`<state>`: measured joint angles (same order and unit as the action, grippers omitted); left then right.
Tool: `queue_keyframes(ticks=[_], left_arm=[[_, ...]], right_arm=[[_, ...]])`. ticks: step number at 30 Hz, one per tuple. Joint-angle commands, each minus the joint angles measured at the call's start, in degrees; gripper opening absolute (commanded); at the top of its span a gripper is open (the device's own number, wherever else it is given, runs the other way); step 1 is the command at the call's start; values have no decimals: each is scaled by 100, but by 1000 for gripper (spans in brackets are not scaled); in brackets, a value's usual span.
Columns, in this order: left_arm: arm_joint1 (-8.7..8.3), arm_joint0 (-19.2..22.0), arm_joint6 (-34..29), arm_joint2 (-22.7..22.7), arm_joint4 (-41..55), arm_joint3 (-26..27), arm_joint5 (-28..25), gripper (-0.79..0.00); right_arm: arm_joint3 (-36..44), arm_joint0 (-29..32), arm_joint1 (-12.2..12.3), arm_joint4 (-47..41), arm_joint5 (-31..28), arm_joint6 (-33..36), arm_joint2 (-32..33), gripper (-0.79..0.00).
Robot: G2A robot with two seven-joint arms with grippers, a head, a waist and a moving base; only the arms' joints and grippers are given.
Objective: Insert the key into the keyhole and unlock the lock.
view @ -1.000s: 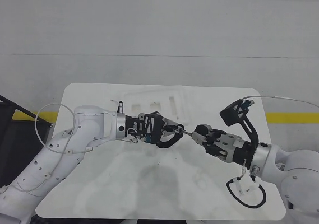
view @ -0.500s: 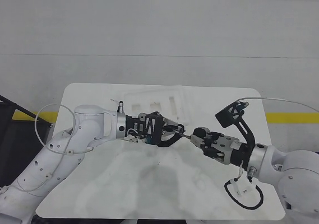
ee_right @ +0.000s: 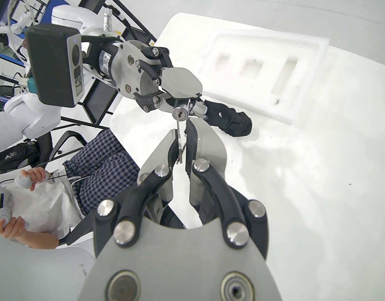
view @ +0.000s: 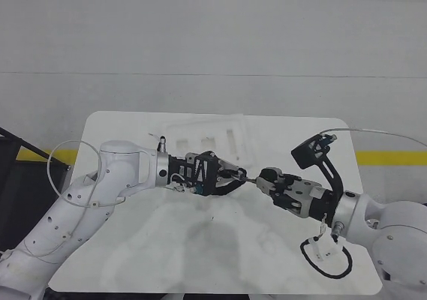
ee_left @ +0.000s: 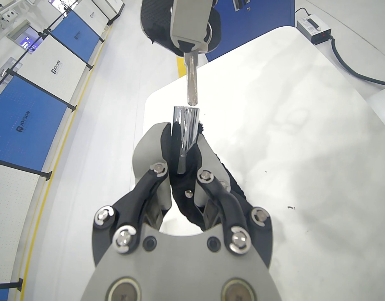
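Above the middle of the surface (view: 160, 255), both arms point inward, left gripper (view: 234, 178) clamped on the lock (ee_left: 186, 123), right gripper (view: 264, 180) on the key (ee_left: 191, 79), tips nearly meeting.

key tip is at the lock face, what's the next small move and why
Probably ease the right pincer straight forward along the blade: the key tip meets the face of the lock, held in the left pincer, with nearly the whole blade outside.

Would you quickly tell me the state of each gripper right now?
Left gripper: shut on the lock.
Right gripper: shut on the key.
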<state>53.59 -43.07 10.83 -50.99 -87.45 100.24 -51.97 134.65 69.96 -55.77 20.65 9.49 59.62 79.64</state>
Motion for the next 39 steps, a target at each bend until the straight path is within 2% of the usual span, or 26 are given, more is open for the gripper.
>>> queue_keyframes(ticks=[1, 27, 39], left_arm=[[7, -4, -8, -4, 17, -9, -25, -785], [119, -9, -122, 4, 123, -44, -149, -785], [172, -62, -178, -51, 515, -144, -162, -785]], right_arm=[[0, 9, 3, 0, 3, -17, 12, -785], [0, 47, 40, -36, 30, -80, -11, -785], [0, 67, 45, -20, 85, -204, -77, -785]])
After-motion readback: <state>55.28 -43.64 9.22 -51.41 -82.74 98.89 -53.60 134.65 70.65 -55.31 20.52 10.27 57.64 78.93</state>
